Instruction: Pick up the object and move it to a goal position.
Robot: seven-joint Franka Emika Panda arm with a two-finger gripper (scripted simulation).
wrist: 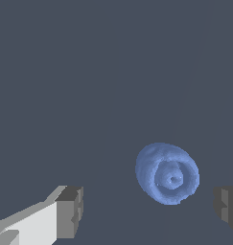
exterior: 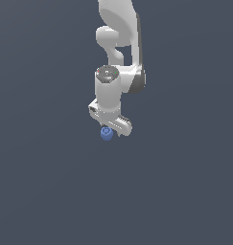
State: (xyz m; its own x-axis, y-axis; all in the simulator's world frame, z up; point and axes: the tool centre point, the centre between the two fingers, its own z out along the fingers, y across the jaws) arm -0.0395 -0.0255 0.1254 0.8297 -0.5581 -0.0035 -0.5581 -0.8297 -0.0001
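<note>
The object (wrist: 168,173), a small blue lumpy ball with ringed ridges around a little central dimple, sits between the two fingers of the gripper (wrist: 149,213), nearer one finger than the other and touching neither. In the wrist view a clear stretch of floor shows between the ball and each grey fingertip (wrist: 70,211), so the jaws stand wide apart and have hold of nothing.

In the exterior view the object (exterior: 106,133) peeps out just below the white gripper (exterior: 113,127), partly covered by the hand's lower edge; it is much narrower than the hand. Whether the fingertips reach down to the ball's level cannot be told from that view.

Above the hand rises the arm (exterior: 119,43), its white wrist cylinder capped with a dark disc, then a dark-banded joint and a curved link running up out of the picture. Everything lies against a plain slate-grey floor (exterior: 41,182) with no other marks.
</note>
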